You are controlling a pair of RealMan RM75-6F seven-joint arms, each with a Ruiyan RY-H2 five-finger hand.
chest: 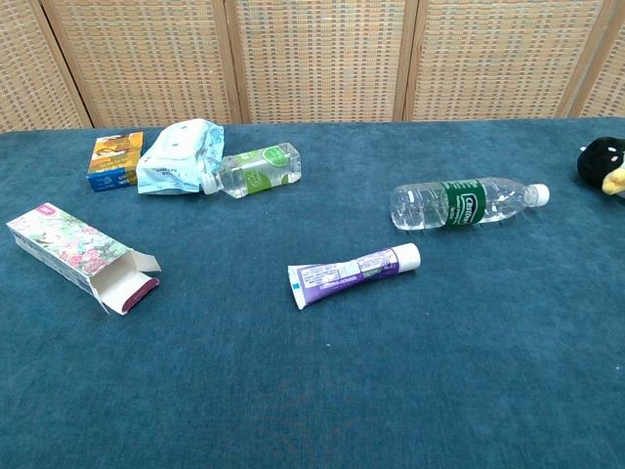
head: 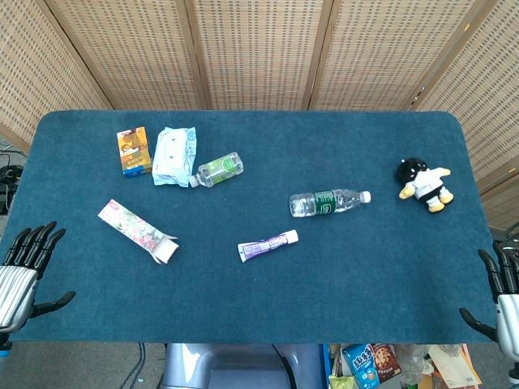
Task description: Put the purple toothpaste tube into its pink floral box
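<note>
The purple toothpaste tube point(head: 268, 244) point(chest: 354, 271) lies flat near the table's middle, its white cap pointing right. To its left lies the pink floral box point(head: 137, 231) point(chest: 80, 254), with its open flaps facing the tube. My left hand point(head: 26, 267) hovers at the table's near left corner, fingers spread and empty. At the near right corner my right hand point(head: 501, 296) is likewise spread and holds nothing. Both hands are far from the tube and box, and neither shows in the chest view.
A clear bottle with a green label point(head: 328, 202) point(chest: 464, 203) lies right of the tube. At the back left are an orange carton point(head: 133, 151), a wipes pack point(head: 174, 156) and a small green-labelled bottle point(head: 217, 169). A black-and-white plush toy point(head: 423, 184) sits far right.
</note>
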